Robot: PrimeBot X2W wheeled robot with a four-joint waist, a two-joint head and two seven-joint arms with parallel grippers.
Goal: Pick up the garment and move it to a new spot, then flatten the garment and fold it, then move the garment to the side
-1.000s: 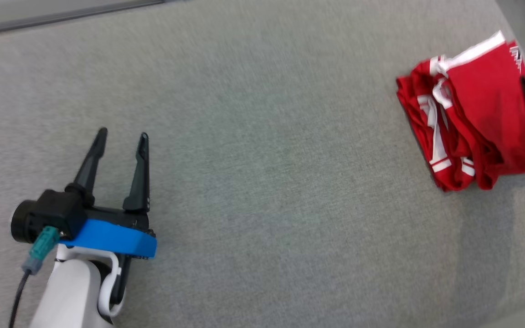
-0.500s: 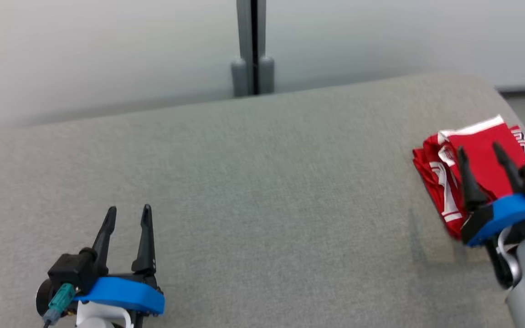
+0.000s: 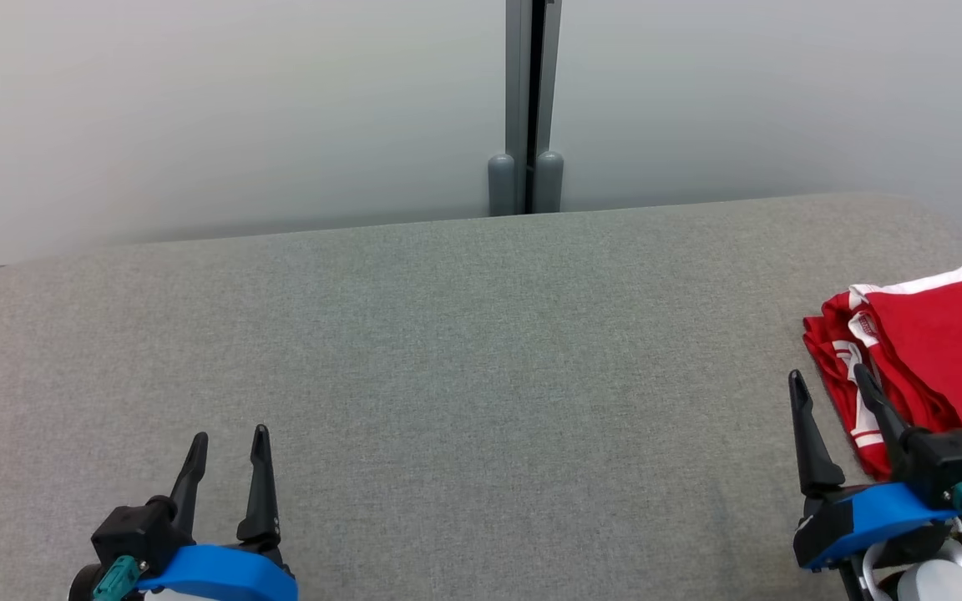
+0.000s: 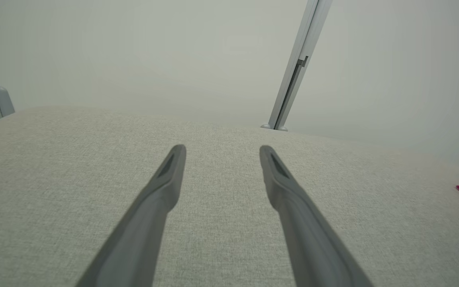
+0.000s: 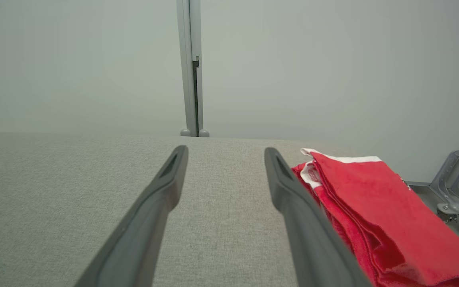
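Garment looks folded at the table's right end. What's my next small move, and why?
Probably ease the right gripper toward the robot, clear of the red garment. It lies folded at the table's right end; the jaws are open, holding nothing, and one finger sits beside the fold, where it might snag.

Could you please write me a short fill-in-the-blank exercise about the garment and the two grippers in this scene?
The folded garment is ____ with white trim.
It lies at the ____ end of the grey surface.
The left gripper and the right gripper are both ____ and hold nothing.
The gripper nearer the garment is the ____ one.
Missing words: red, right, open, right.
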